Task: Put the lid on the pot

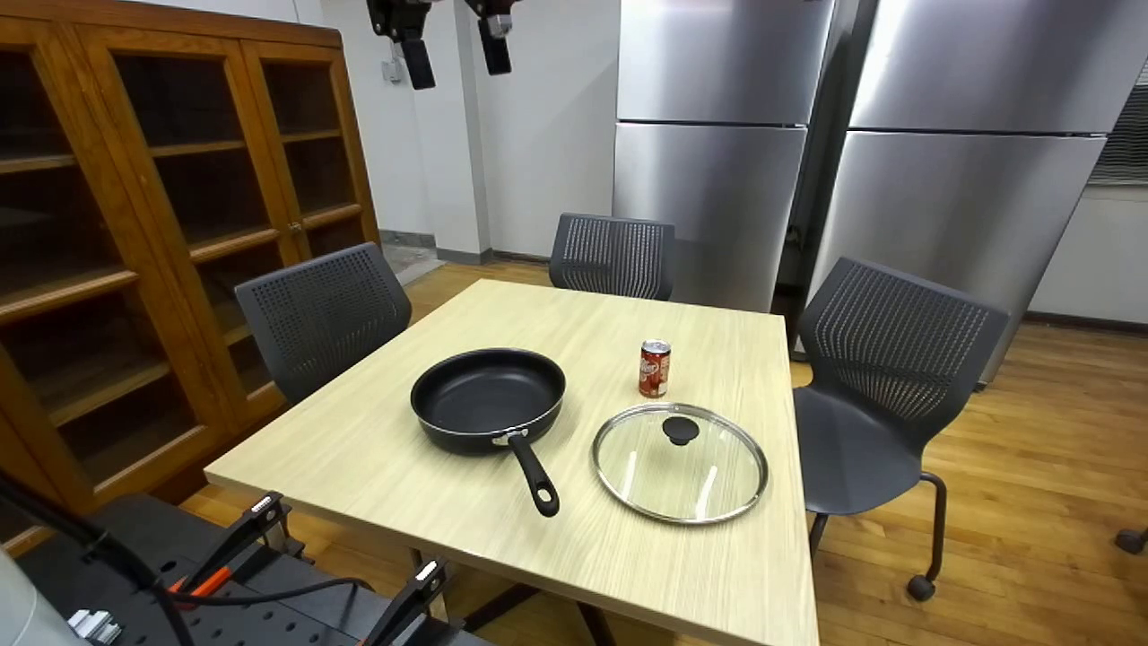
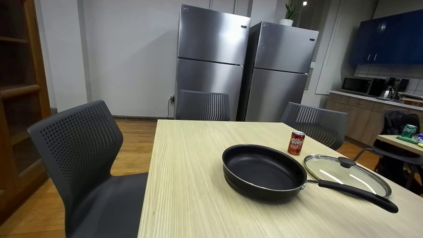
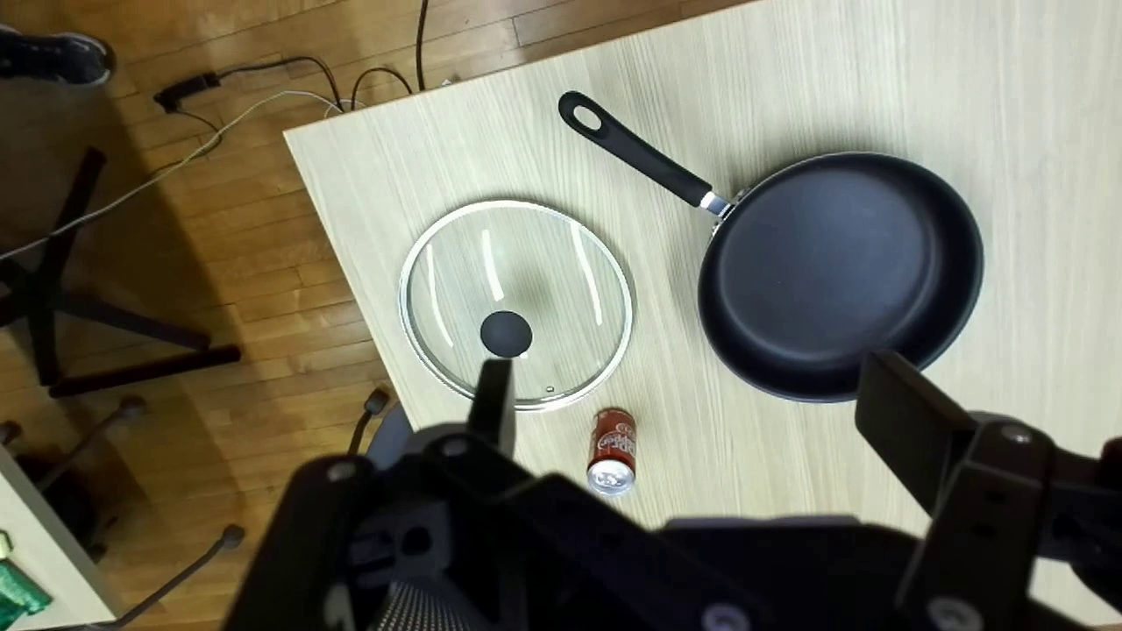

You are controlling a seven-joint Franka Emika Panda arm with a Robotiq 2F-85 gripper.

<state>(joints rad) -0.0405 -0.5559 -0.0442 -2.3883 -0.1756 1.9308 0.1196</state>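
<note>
Glass lid (image 3: pixel 517 294) lying flat on pale table (image 3: pixel 664 368); in the wrist view I'm seeing black frying pan (image 3: pixel 828 272) at its three o'clock, handle (image 3: pixel 644 158) pointing to ten, Dr Pepper can (image 3: pixel 613 449) standing at five. I'm hovering the Robotiq gripper (image 1: pixel 459 68) above, fingers (image 1: pixel 418 65) apart.

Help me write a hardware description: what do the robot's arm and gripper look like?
The gripper is black, with angular linkages, round grey bolt heads and two blocky, flat-faced fingers. I can read no markings on it. Little of the arm shows: a pale, rounded part at the edge of an exterior view is probably its base, with a black cable beside it.
</note>
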